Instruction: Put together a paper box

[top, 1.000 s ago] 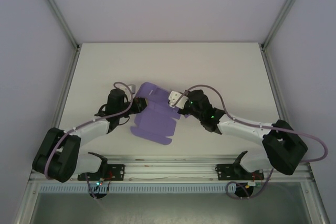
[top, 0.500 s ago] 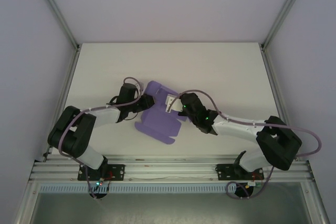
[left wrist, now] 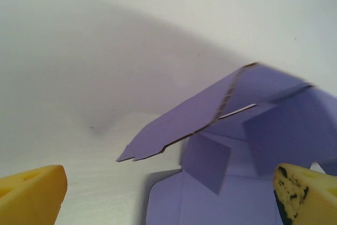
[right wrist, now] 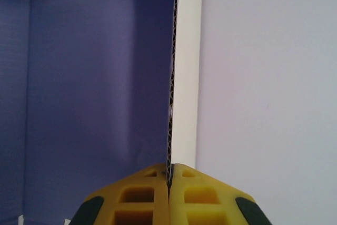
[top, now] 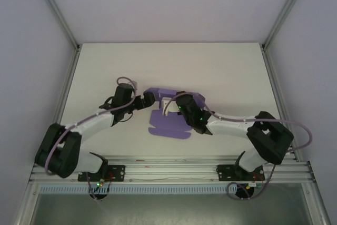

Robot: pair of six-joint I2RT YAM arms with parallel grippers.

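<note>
The purple paper box (top: 167,124) lies mid-table, partly folded, its far panel lifted off the table. My left gripper (top: 149,98) is at the box's left end, open wide. In the left wrist view its yellow fingers (left wrist: 32,193) stand far apart, with the left gripper (left wrist: 168,201) holding nothing and the paper box (left wrist: 231,183), its flaps raised, just ahead. My right gripper (top: 170,106) is over the box's middle, shut on the edge of an upright panel. In the right wrist view the right gripper (right wrist: 169,175) pinches that thin card edge of the paper box (right wrist: 95,88).
The white table (top: 226,67) stretches free behind and to both sides of the box. Metal frame posts (top: 276,25) and grey walls close it in. The mounting rail (top: 168,169) runs along the near edge.
My left gripper has opened and let go of the box. The right gripper, still shut on the panel, has turned and the box has turned and folded up further.
</note>
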